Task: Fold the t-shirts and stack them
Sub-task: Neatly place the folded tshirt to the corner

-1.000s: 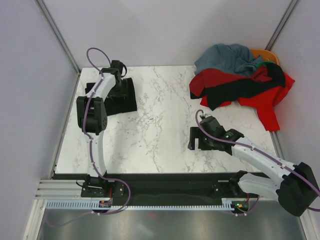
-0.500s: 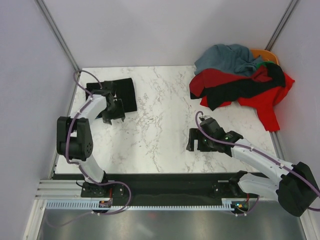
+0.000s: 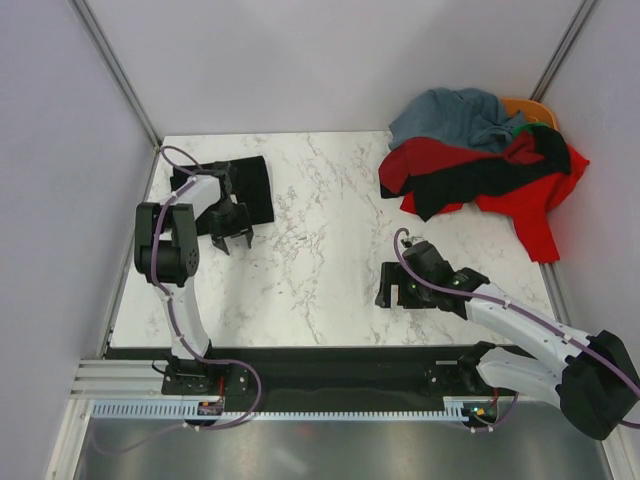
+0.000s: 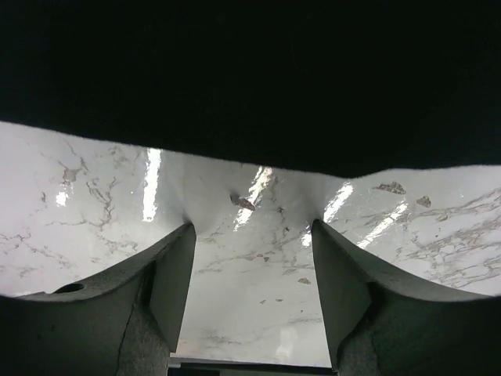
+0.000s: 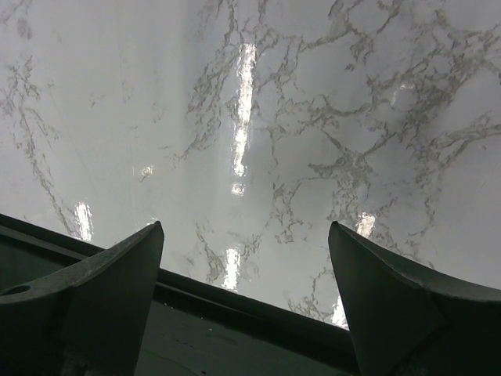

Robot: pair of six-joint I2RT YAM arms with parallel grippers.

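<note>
The marble table [image 3: 320, 230] is carrying two groups of cloth, well apart. At its far right corner a loose pile of t-shirts [image 3: 480, 165] is lying unfolded: a red one [image 3: 545, 200] is spreading widest, a grey-blue one [image 3: 450, 115] is bunching behind it, a black one [image 3: 480, 180] is draping across the red, and an orange edge [image 3: 525, 107] is peeking out at the back. At the far left, one folded black t-shirt [image 3: 245, 185] is lying flat.

Judging by this, one shirt is looking finished and forming the base of a stack, while the whole pile is waiting to be folded, so most of the work is remaining.

The left gripper [image 3: 235, 240] is hovering just beside the folded shirt's near edge, jaws spread and holding nothing. The right gripper [image 3: 392, 298] is hanging over bare marble near the table's front, also spread and empty.

Only the overhead view is showing the pile. The left wrist view is showing the dark cloth's hem lying just beyond the fingertips [image 4: 176, 270]; the right wrist view is showing only marble and the table's dark front strip [image 5: 235, 333].
</note>
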